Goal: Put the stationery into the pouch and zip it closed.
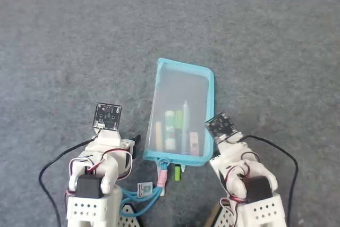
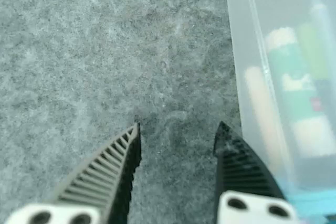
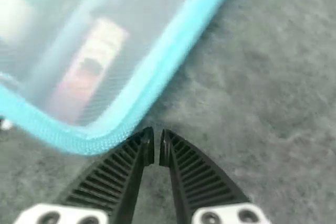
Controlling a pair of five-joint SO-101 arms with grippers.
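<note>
Beside the pouch [image 1: 183, 81] (stationery [image 1: 170, 130] inside), left jaws spread; by its corner, right jaws pressed together.

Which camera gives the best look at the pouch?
The high view: the whole pouch shows, outline and all, with the stationery inside. The left wrist view shows one long side of the pouch; the right wrist view shows a rounded corner.

Pouch [image 1: 183, 81]: translucent, light-blue trim, flat on grey tabletop [image 1: 64, 51]. Inside, side by side at the end toward the bottom of the high view: yellow stick [image 1: 158, 134], green-and-white tubes [image 1: 170, 129], pale pen [image 1: 186, 123], red-and-white block [image 1: 194, 143]. Pink pull tab [image 1: 161, 178] and small green piece [image 1: 177, 174] just beyond that end.
</note>
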